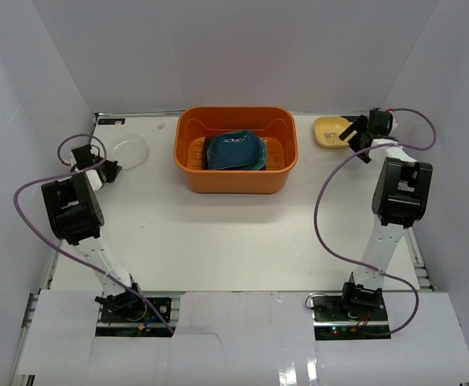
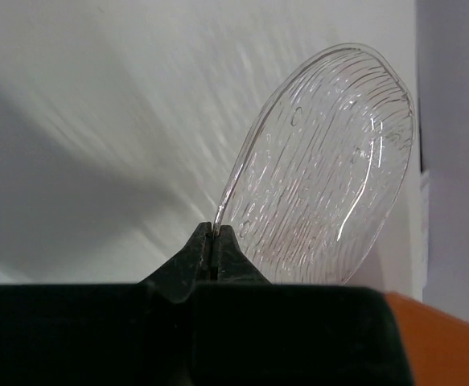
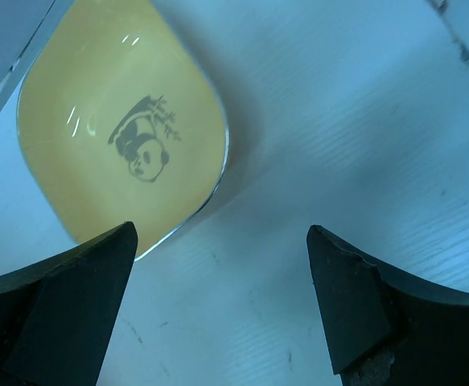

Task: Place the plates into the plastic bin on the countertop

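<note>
The orange plastic bin (image 1: 236, 173) stands at the back middle of the white countertop (image 1: 218, 241), with teal plates (image 1: 234, 151) stacked inside. My left gripper (image 1: 110, 169) is shut on the rim of a clear ribbed glass plate (image 1: 129, 150). In the left wrist view the gripper (image 2: 212, 235) pinches that plate (image 2: 322, 169), which is lifted and tilted. A small yellow plate (image 1: 329, 131) with a panda drawing lies at the back right. My right gripper (image 1: 353, 135) is open just beside it. In the right wrist view the gripper (image 3: 222, 249) hovers over bare countertop beside the yellow plate (image 3: 121, 121).
White walls enclose the table on the left, back and right. The bin's orange rim (image 2: 447, 338) shows at the lower right of the left wrist view. Purple cables loop from both arms.
</note>
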